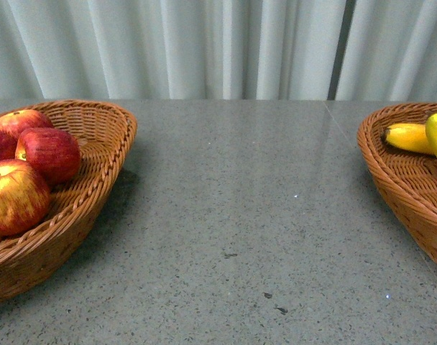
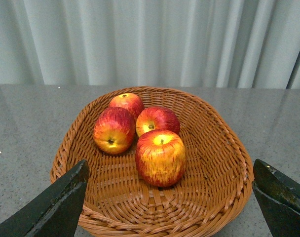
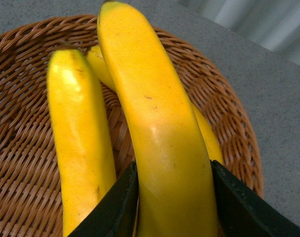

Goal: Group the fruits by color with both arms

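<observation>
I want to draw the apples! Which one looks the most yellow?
The big apple closest to the left gripper, streaked yellow-orange. The other three apples behind it are mostly red.

left gripper (image 2: 169,197) jaws spread wide (nothing between); right gripper (image 3: 173,197) jaws clamp a banana (image 3: 160,138).

You had nothing to read in any of the three views. No text, label, brand, number or sign showed on the fruit, the baskets, the table or the curtain.
</observation>
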`<state>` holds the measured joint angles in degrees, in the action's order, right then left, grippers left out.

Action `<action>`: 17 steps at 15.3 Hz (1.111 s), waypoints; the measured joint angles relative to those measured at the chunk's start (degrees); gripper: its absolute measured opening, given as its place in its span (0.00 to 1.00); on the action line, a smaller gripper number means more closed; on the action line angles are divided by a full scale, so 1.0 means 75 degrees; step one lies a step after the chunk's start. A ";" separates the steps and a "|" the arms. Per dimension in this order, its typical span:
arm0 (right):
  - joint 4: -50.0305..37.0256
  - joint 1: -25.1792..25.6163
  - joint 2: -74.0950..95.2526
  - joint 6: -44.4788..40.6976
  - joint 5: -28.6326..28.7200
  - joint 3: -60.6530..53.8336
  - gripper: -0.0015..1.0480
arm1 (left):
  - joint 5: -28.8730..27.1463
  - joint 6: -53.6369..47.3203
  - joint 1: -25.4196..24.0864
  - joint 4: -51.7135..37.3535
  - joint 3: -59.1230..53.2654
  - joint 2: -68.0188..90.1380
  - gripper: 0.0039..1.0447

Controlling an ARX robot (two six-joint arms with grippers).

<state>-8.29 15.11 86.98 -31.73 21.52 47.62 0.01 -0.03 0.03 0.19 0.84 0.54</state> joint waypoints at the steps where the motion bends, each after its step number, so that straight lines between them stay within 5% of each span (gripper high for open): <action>1: -0.0015 -0.0012 -0.0026 -0.0079 0.0035 -0.0114 0.47 | -0.0003 0.0000 0.0000 0.0000 0.0000 0.0000 0.94; 5: -0.0254 -0.0312 -0.0778 0.0256 0.0283 -0.0207 0.96 | -0.0003 0.0000 0.0000 0.0003 0.0000 0.0000 0.94; 9: -0.0705 -0.0769 -0.3491 0.2559 0.1443 -0.0367 0.93 | 0.0000 0.0000 0.0000 0.0000 0.0000 0.0000 0.94; 11: -0.0481 -0.1399 -0.5010 0.3558 -0.1070 -0.1542 0.73 | 0.0000 0.0000 0.0000 0.0000 0.0000 0.0000 0.94; 12: -0.0157 -0.1463 -0.5715 0.3771 -0.1708 -0.2145 0.64 | -0.0006 0.0000 0.0000 0.0000 0.0000 0.0000 0.94; 15: 0.0822 -0.1110 -0.8271 0.4095 -0.2025 -0.3681 0.33 | -0.0003 0.0000 0.0000 0.0000 0.0000 0.0000 0.94; 17: 0.0778 -0.1635 -0.9183 0.4127 -0.2632 -0.4234 0.17 | -0.0015 0.0000 0.0000 0.0000 0.0000 0.0000 0.94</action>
<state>-2.46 2.85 18.11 -0.78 1.78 15.86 -0.10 -0.03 0.03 0.19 0.84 0.54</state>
